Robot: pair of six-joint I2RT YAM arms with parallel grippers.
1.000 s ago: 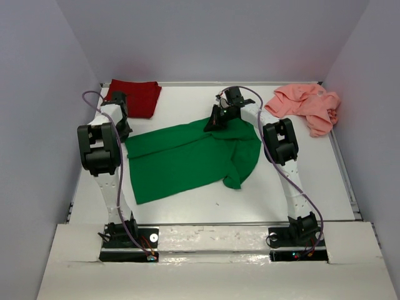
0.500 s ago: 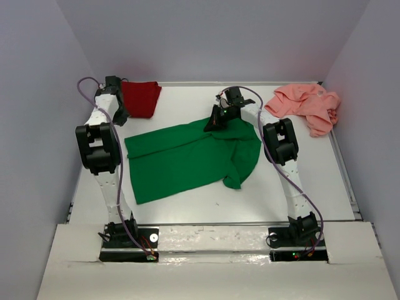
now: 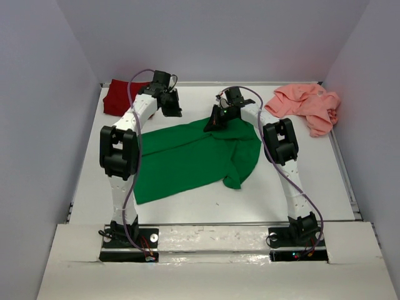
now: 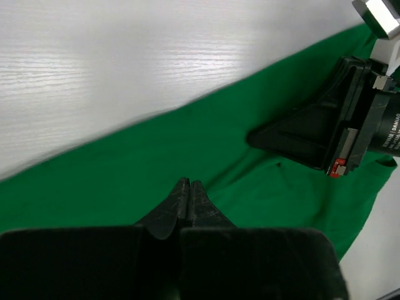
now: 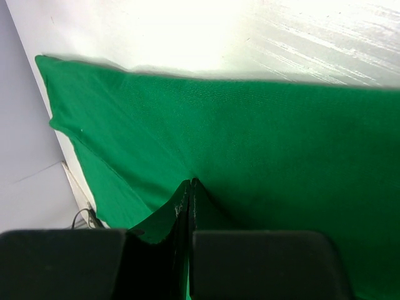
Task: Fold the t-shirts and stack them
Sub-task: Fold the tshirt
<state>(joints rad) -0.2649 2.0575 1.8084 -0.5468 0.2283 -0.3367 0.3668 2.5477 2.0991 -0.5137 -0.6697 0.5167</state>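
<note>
White table point(image 3: 281, 187), 3 t-shirts on it. Largest, across the middle: green t-shirt point(image 3: 187, 159), spread mostly flat, with its right side doubled over on itself. In the far right corner: salmon pink t-shirt point(image 3: 303, 103), crumpled in a loose heap. In the far left corner: dark red t-shirt point(image 3: 115, 97), lying flat, partly hidden behind the left arm point(image 3: 122, 150). At the green cloth's far edge: right gripper point(image 3: 214, 124), 2 fingers pinched together on a tuck of the green fabric. Just left of it, raised over the same far edge: left gripper point(image 3: 172, 107), fingers pressed tight together, nothing between them.
</note>
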